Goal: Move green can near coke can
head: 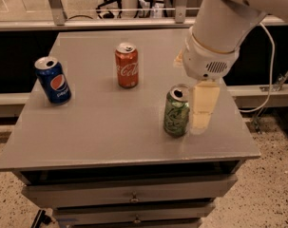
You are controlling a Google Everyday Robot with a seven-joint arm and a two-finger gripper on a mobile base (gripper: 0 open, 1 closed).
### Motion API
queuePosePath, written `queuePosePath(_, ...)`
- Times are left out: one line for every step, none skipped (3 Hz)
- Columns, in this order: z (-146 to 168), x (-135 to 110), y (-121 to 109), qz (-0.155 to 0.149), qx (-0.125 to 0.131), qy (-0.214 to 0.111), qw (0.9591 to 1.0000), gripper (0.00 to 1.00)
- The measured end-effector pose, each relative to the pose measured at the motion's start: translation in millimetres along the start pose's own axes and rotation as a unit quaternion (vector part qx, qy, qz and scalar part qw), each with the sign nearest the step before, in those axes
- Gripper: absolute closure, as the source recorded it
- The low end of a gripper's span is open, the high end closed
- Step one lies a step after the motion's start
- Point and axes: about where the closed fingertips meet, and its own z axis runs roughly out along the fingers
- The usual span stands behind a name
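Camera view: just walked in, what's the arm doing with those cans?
The robot's one arm reaches in over the grey table, and its gripper hangs low right beside the green can, on the side away from the coke can. The green can stands upright near the table's front edge, not lifted, well apart from the coke can. A blue Pepsi can stands on its own at the far side. Whether the gripper touches the green can isn't clear.
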Motion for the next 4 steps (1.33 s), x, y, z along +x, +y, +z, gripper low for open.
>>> queuePosePath(11, -7, 7, -0.006, -0.011, -0.012, 0.9999, 0.00)
queuePosePath(19, -15, 14, -0.012, -0.017, -0.021, 0.9996, 0.00)
queuePosePath(26, -18, 14, -0.012, -0.023, -0.021, 0.9995, 0.18)
queuePosePath(29, -21, 11, -0.013, -0.024, -0.022, 0.9994, 0.41)
